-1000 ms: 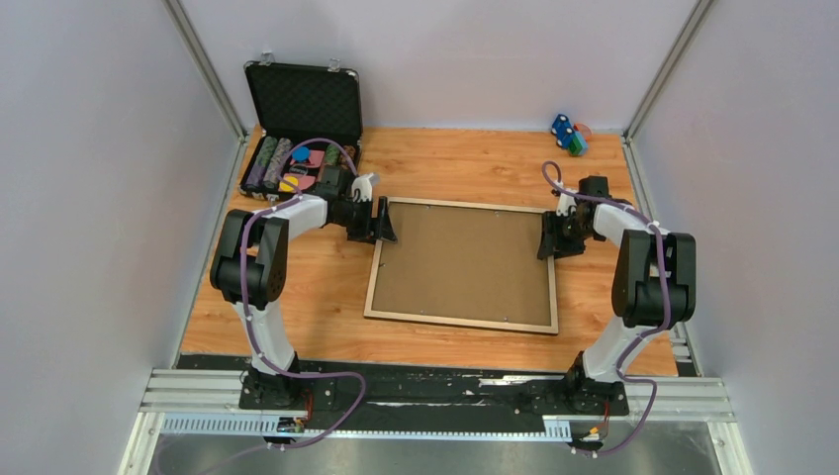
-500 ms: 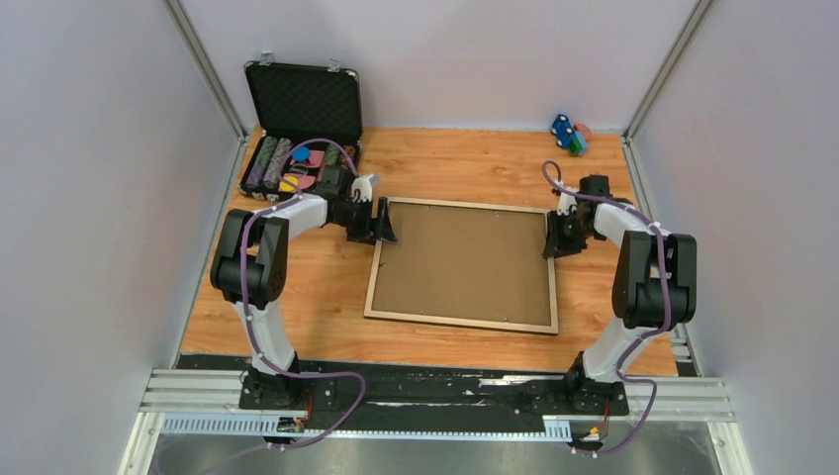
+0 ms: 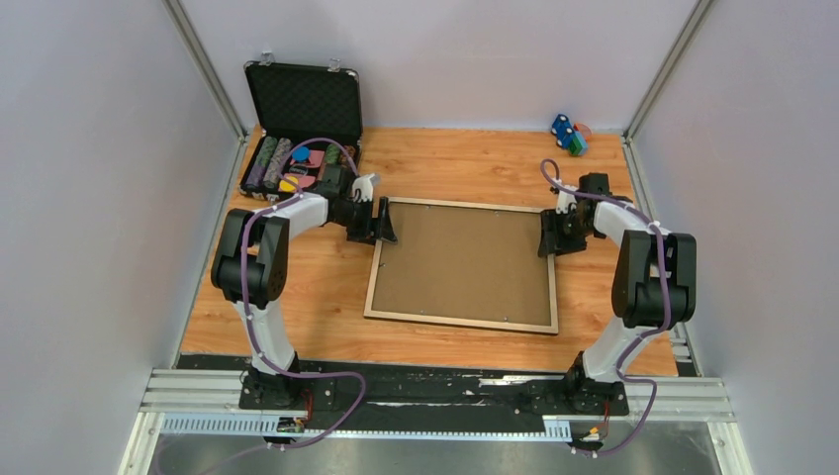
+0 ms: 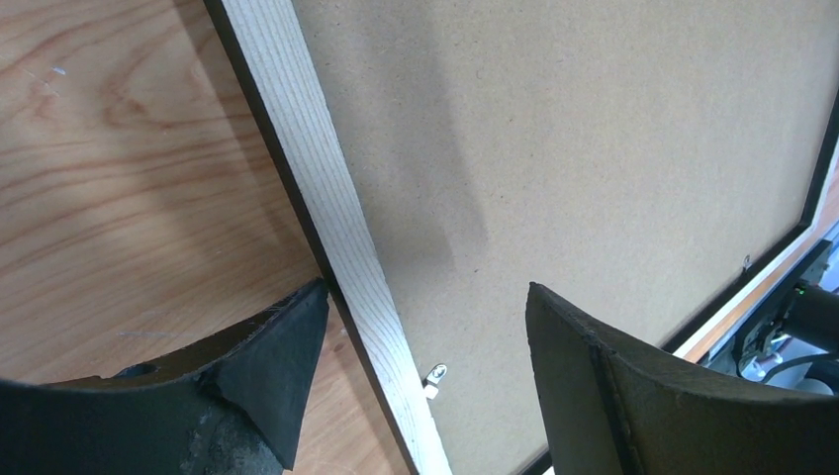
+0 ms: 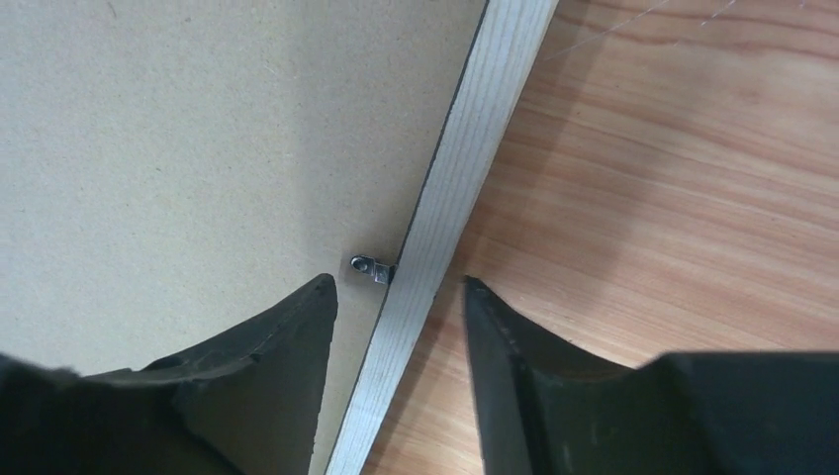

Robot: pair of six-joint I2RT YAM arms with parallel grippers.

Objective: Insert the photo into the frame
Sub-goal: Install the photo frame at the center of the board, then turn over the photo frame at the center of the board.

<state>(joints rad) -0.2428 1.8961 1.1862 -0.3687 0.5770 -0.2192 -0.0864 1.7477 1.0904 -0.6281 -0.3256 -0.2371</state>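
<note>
The left gripper (image 4: 425,297) stands wide open and grips nothing. In its wrist view one black finger hangs over the orange wood-grain table (image 4: 119,148) and the other over the plain brown fibreboard backing board (image 4: 594,129). The left rail of the large thin-edged, pale wood-coloured rectangular picture frame (image 4: 317,178) runs between them. A small silver metal clip (image 4: 435,376) sits on the rail's inner edge, near the fingers.

The right gripper (image 5: 399,287) is open more narrowly and straddles the frame's right rail in the same way, one finger above the board and one above the table. Another small silver tab (image 5: 372,266) lies just ahead of the inner finger. Whether either fingertip touches the rail cannot be told from this view.

The overhead camera cannot resolve the jaw gaps or the clips. It shows instead what the wrist views crop out. The frame lies flat at the middle of the table, back side up, with the board filling it edge to edge. The arms reach in from opposite sides, near its far corners. Whatever lies beneath the board is hidden.

Only the overhead view takes in an open black chip case (image 3: 302,104) with rows of coloured chips at the far left corner. A small cluster of blue and green toys (image 3: 569,134) sits at the far right. Both are well apart from the frame.
</note>
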